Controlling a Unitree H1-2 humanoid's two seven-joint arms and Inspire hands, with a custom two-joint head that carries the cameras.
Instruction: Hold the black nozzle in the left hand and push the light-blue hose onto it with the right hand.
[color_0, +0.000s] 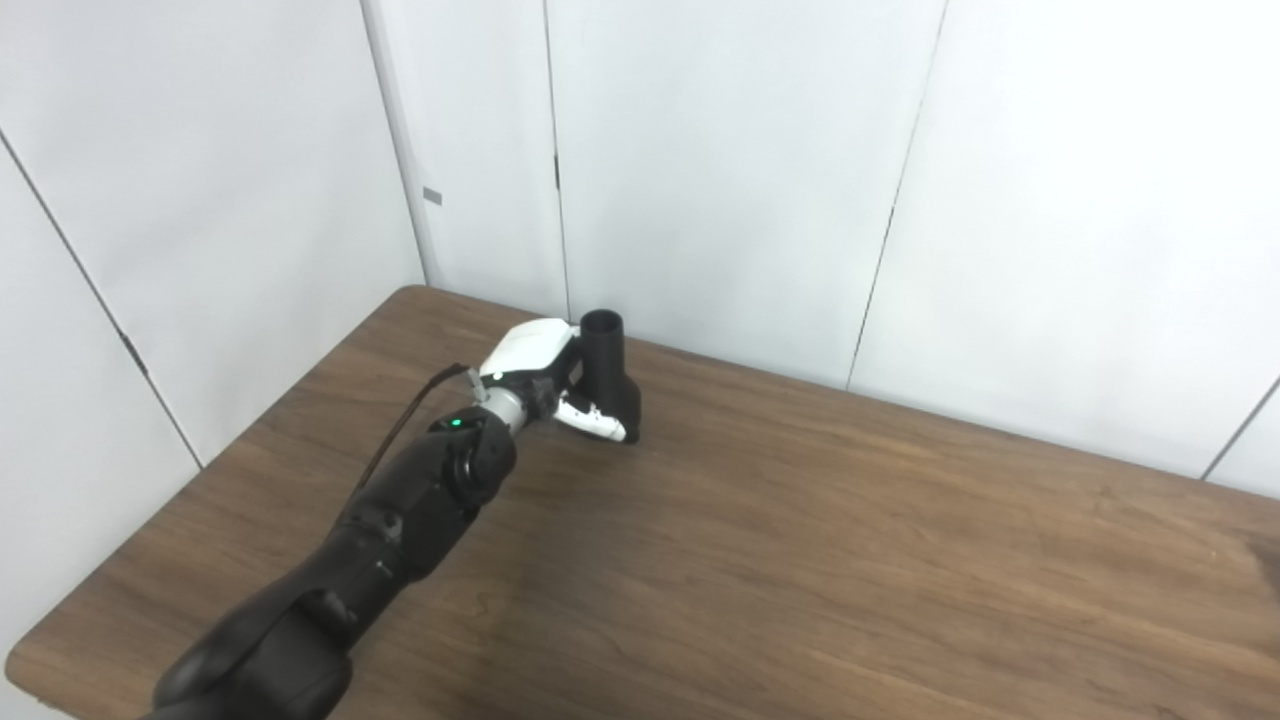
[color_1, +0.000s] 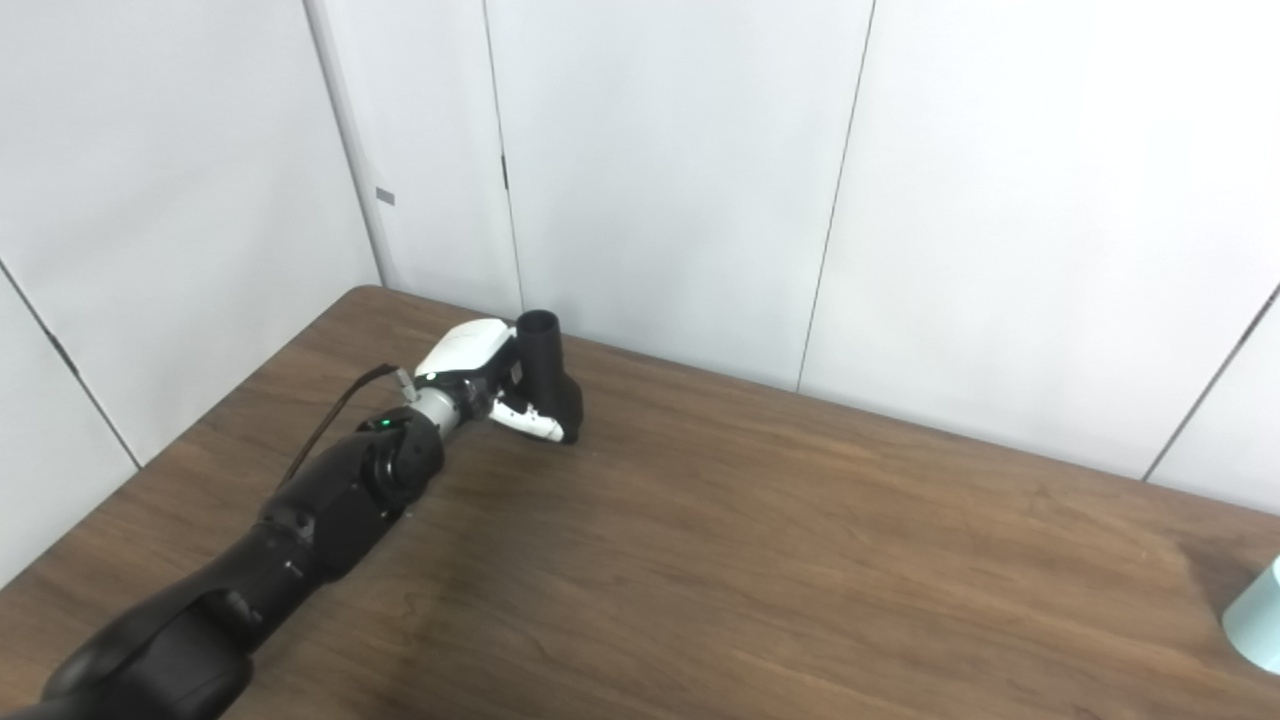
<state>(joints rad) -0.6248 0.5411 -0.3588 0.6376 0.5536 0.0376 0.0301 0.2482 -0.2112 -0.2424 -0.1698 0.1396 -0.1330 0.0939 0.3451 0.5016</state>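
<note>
The black nozzle (color_0: 608, 352) stands upright on the wooden table (color_0: 820, 560), near its far left corner by the wall, open mouth up. My left hand (color_0: 537, 368) reaches in from the left and is wrapped around it. The white back of the hand sits against the nozzle's left side, and the thumb (color_0: 597, 421) lies across the front of its wider base. The fingers behind the nozzle are hidden. A light-blue hose end (color_1: 1258, 625) shows only in the right eye view, at the far right edge of the table. My right hand is out of view.
White wall panels (color_0: 720, 180) rise straight behind the table's far edge, close behind the nozzle. A dark cable (color_0: 405, 425) runs along my left forearm. Bare wood stretches between the nozzle and the hose.
</note>
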